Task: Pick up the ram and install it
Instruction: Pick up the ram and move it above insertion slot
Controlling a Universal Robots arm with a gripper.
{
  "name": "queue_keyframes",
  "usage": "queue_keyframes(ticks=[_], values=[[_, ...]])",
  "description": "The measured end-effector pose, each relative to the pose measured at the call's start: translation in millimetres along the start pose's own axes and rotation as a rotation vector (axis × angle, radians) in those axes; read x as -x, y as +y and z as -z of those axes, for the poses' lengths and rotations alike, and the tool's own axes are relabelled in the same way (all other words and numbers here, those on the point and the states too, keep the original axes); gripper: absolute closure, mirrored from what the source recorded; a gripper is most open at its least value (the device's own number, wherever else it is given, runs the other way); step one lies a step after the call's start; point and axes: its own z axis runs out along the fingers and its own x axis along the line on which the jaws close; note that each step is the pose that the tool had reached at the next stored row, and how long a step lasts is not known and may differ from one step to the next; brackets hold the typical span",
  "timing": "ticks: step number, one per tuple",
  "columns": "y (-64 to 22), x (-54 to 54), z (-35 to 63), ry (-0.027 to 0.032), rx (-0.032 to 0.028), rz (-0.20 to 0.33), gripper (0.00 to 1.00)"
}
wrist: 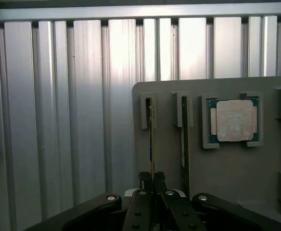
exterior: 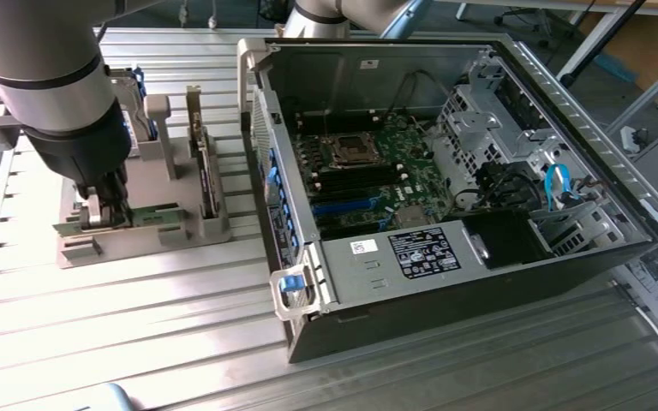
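Exterior view. The arm (exterior: 55,94) reaches down at the exterior view's left, over a grey holder (exterior: 192,227) that sits on the slatted aluminium bench (exterior: 134,308). Its jaws are just above the front of the holder, right on the ram (exterior: 152,216). The ram shows as a thin green strip running lengthwise along the holder's front edge and sticks out on either side of the jaws. An upright card (exterior: 201,150) stands in the holder just behind it. To the exterior view's right, an open computer case (exterior: 421,317) lies on its side with its motherboard (exterior: 386,163) exposed. The case is well apart from the jaws.

Wrist view. The ram (wrist: 151,134) is seen edge-on as a thin line held just above a slot of the holder (wrist: 167,144). The jaws are closed down to a narrow gap with a black fingertip (wrist: 144,179) on either face of the ram, so it is pinched between them. A second thin board (wrist: 184,139) stands edge-on in the neighbouring slot, beside the ram but not touching it. Further along, a square silver processor (wrist: 234,120) rests flat in its own recess. The bench (wrist: 58,120) shows beyond the holder's edge.
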Motion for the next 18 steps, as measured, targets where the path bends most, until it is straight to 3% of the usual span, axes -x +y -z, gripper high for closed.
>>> queue_keyframes(ticks=[18], values=[[-0.1,-0.3,19.4,0.0002,-0.0001,0.000,0.87]])
